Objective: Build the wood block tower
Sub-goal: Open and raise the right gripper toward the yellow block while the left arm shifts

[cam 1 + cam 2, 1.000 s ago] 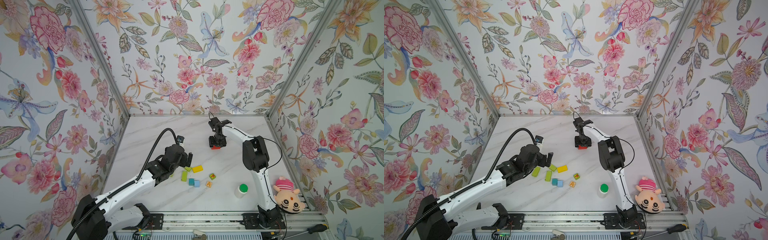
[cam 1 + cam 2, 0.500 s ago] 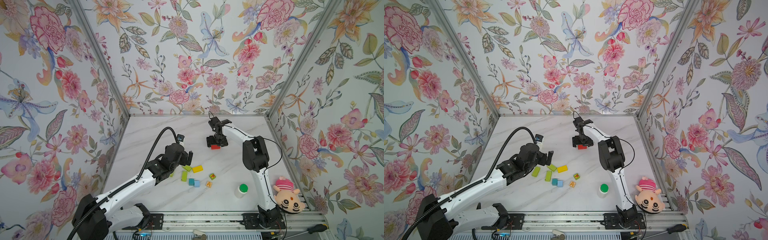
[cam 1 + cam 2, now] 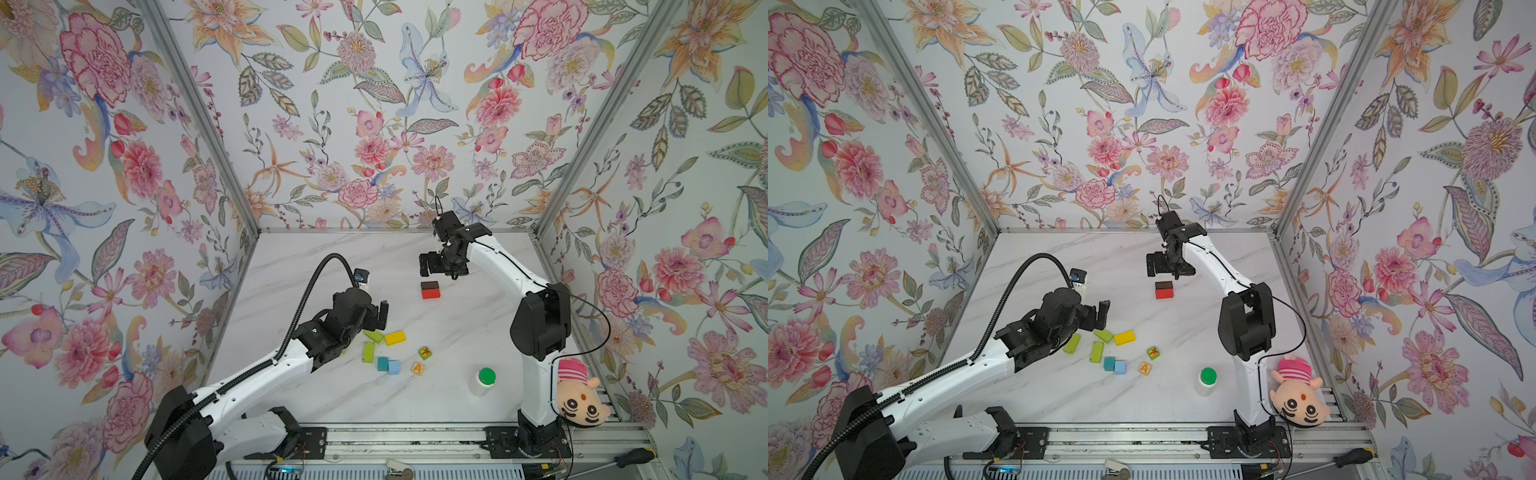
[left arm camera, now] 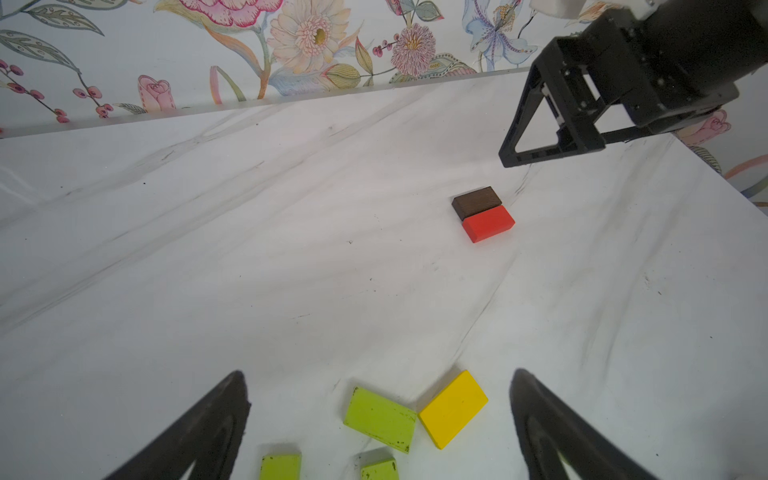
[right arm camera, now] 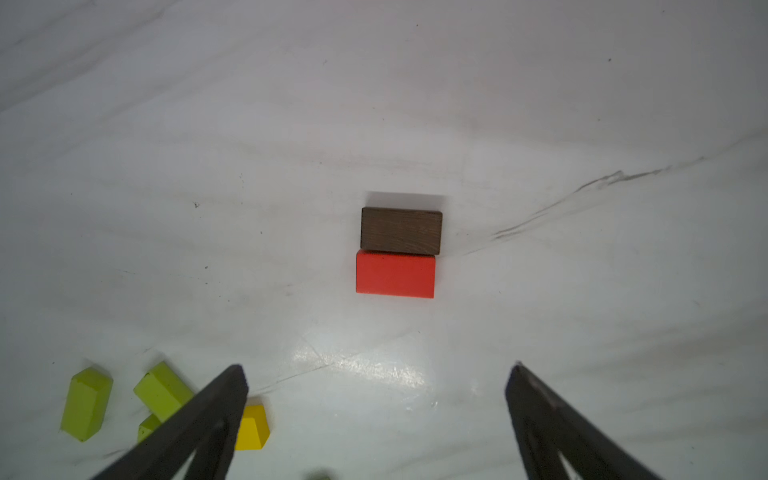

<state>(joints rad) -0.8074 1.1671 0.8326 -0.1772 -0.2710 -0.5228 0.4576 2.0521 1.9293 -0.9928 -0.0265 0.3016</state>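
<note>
- Right wrist view: the right gripper hangs with its jaws spread wide and nothing between them, over bare table just short of the red block.
- The red block and the brown block lie flat side by side with their long edges touching, toward the rear of the table. Nothing is stacked on them.
- The left gripper is likewise wide apart and empty, close by a lime-green oblong and the yellow block, which meet at a corner.
- The only legible writing is "A" on the tan cube. The red mark on the green cube is too small to read.
- The teal cube and the light-blue cube touch, nearer the front.
- Open marble separates these loose blocks from the red-brown pair.
- Another lime-green oblong sits partly under the left arm.
- The white bottle has a green cap and shows no label. The plush doll lies at the front right edge, beside the right arm's base.
</note>
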